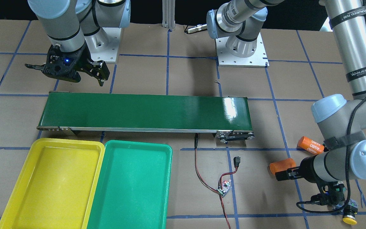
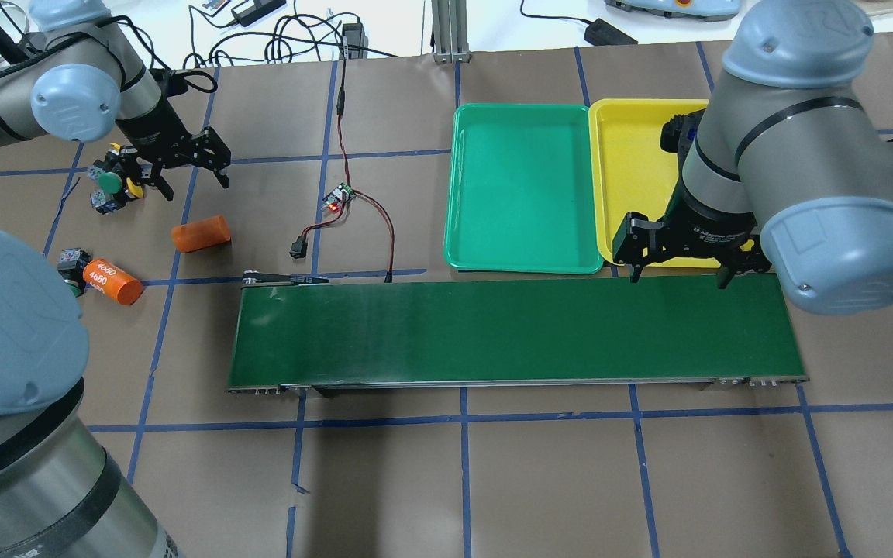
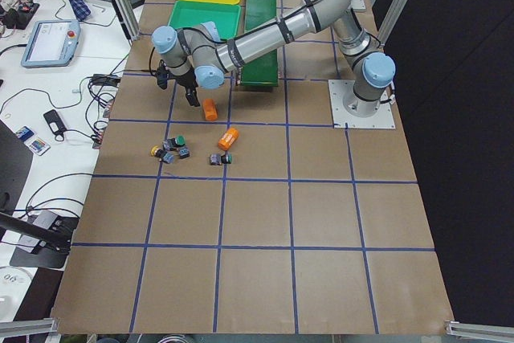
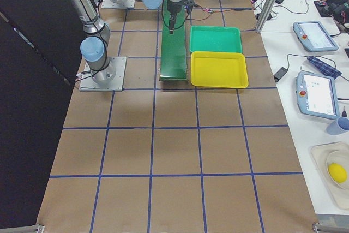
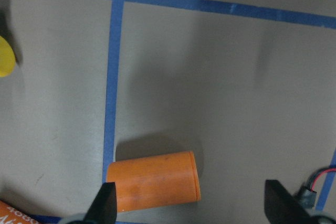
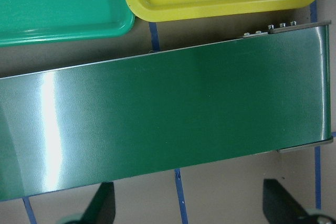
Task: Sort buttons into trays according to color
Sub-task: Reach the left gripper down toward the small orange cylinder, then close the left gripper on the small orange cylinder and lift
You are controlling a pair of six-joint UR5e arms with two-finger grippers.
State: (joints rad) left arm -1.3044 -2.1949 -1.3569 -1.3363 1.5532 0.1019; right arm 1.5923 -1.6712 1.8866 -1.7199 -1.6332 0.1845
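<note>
The buttons lie at the table's left end. In the overhead view a green-capped one (image 2: 111, 182) sits in a small cluster, and another (image 2: 70, 263) lies beside a labelled orange cylinder (image 2: 113, 280). A yellow cap (image 5: 4, 56) shows at the left wrist view's edge. My left gripper (image 2: 191, 182) is open and empty above a plain orange cylinder (image 5: 155, 179), just right of the cluster. My right gripper (image 2: 679, 273) is open and empty over the conveyor's right end, next to the trays. The yellow tray (image 2: 632, 155) and the teal tray (image 2: 524, 186) are both empty.
The long dark green conveyor belt (image 2: 516, 333) runs across the middle with nothing on it. A small circuit board (image 2: 338, 198) with red and black wires lies between the buttons and the trays. The plain orange cylinder (image 2: 200, 232) lies near the belt's left end.
</note>
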